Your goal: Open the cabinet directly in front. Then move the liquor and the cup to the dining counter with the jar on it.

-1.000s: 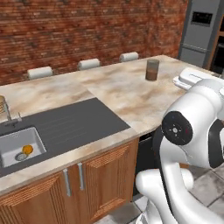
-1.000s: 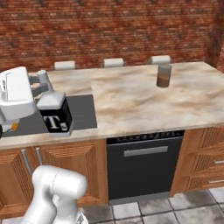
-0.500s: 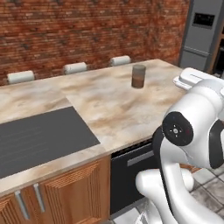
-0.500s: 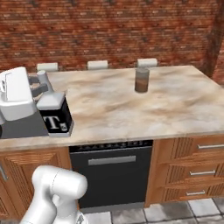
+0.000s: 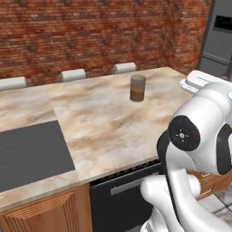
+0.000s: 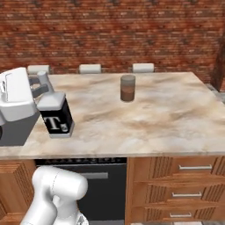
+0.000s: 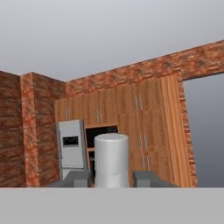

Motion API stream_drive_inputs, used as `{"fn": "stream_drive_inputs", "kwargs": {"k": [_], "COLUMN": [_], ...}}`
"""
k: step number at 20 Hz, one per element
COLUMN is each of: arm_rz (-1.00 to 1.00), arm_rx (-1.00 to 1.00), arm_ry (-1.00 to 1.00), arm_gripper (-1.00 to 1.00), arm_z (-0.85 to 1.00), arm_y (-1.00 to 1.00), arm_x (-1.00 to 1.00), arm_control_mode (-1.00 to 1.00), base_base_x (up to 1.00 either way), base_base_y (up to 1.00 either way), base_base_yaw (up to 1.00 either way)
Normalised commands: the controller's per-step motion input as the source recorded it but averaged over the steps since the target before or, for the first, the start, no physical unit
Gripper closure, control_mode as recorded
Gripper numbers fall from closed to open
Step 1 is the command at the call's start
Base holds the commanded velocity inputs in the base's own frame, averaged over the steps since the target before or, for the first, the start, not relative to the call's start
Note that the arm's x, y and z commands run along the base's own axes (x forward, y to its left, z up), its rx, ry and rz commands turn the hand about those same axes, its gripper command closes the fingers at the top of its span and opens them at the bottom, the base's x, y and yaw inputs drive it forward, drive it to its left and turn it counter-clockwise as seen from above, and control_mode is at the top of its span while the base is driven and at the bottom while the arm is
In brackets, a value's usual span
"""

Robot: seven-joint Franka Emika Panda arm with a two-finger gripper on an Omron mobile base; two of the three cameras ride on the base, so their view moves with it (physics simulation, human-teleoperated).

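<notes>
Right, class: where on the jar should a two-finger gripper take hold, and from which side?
Probably the jar at mid-body, coming in level from the near edge of the counter. It stands upright, a plain straight cylinder with nothing close beside it, so the jaws can pass either side of its round wall.

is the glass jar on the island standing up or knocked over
Upright. The clear cylindrical glass jar with brown contents stands on its base on the beige marble-topped island, greyish top uppermost, alone near the far edge.
</notes>
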Motion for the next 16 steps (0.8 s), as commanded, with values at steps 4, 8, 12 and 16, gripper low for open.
{"fn": "stream_drive_inputs", "kwargs": {"k": [4,8,12,16], "arm_rz": [0.0,0.0,0.0,0.0], "arm_rx": [0.0,0.0,0.0,0.0], "arm_ry": [0.0,0.0,0.0,0.0], "arm_gripper": [1.0,1.0,1.0,1.0], "arm_z": [0.0,0.0,0.0,0.0], "arm_y": [0.0,0.0,0.0,0.0], "arm_x": [0.0,0.0,0.0,0.0], "arm_control_mode": [1.0,1.0,1.0,1.0], "base_base_x": [0.48,0.47,0.42,0.47], "base_base_y": [-0.32,-0.14,0.0,0.0], "base_base_yaw": [0.22,0.2,0.19,0.18]}}
